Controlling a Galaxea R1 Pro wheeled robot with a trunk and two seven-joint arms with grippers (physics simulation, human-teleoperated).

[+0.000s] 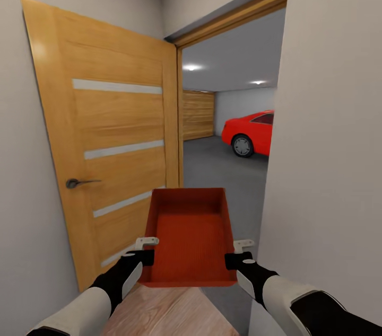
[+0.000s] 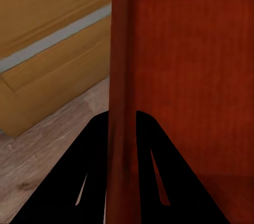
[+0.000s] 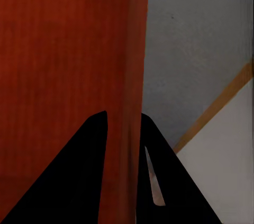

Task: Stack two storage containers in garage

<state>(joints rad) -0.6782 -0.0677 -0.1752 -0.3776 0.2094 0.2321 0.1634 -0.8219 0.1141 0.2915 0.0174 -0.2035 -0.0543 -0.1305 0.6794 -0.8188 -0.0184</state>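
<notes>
I carry one red-orange storage container (image 1: 191,232) in front of me, open top up and nothing inside. My left gripper (image 1: 147,251) is shut on its left wall, and the wrist views show black fingers (image 2: 90,176) straddling that wall (image 2: 120,75). On the opposite wall (image 3: 127,75) my right gripper (image 1: 237,252) is shut the same way. Through the open doorway lies the garage with its dark grey concrete floor (image 1: 223,166). The living room is out of view.
A wooden door (image 1: 111,134) with a metal handle (image 1: 79,183) stands open on the left. A white wall (image 1: 329,140) closes the right side of the doorway. A red car (image 1: 250,133) and a slatted wooden door (image 1: 198,114) are inside. Light wood planks (image 1: 170,315) lie underfoot.
</notes>
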